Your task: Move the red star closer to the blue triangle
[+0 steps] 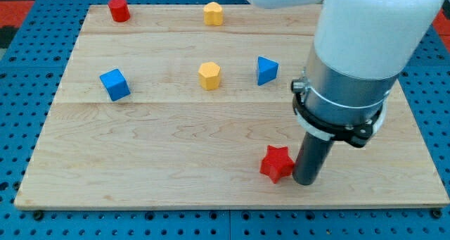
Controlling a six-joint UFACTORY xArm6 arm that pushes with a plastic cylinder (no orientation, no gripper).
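The red star (276,162) lies near the view's bottom, right of centre, on the wooden board (176,169). The blue triangle (266,70) stands well above it, toward the view's top. My tip (305,181) rests on the board just to the right of the red star, touching or nearly touching its right side. The rod and the arm's white and grey body rise above it and hide part of the board's right side.
A yellow block (209,75) sits left of the blue triangle. A blue cube (114,84) is at the left. A red cylinder (118,9) and another yellow block (213,13) stand at the board's top edge. Blue pegboard surrounds the board.
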